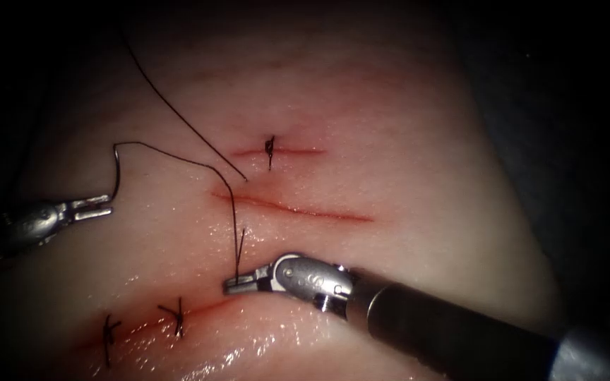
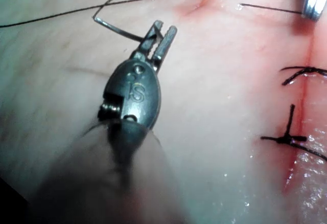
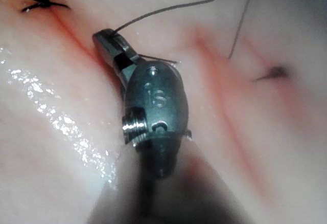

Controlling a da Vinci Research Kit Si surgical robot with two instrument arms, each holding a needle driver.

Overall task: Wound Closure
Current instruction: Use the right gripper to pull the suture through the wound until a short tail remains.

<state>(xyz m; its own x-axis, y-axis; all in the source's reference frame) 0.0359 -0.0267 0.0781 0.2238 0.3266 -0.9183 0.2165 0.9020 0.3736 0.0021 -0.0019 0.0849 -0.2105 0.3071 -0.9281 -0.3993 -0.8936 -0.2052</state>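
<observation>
Tissue (image 1: 404,106) pale, glistening, three cuts across it. Middle cut (image 1: 298,208) open, unstitched, lying just beyond the right tool's tip. Upper cut (image 1: 280,149) has one stitch (image 1: 270,148). Lower cut (image 1: 142,328) runs off from the right tool's jaws toward the left tool's side, carrying two knotted stitches (image 1: 178,314).

Right tool (image 1: 241,283) comes in from the right, jaws closed flat on the thread (image 1: 235,219) right at the near end of the lower cut, tips down on the tissue. Thread rises straight up from its jaws, short cut tail alongside. Housing stamped "16" (image 3: 156,95).

Left tool (image 1: 97,209) sits well out to the left of all the cuts, jaws slightly parted around the needle (image 1: 117,169) near one end. Needle stands up from the jaws, free of the tissue; its upper end bends over into the thread, which arcs across toward the right tool. Housing stamped "S" (image 2: 136,91).

A second strand (image 1: 178,113) runs from the dark upper-left down to a point beside the middle cut.
</observation>
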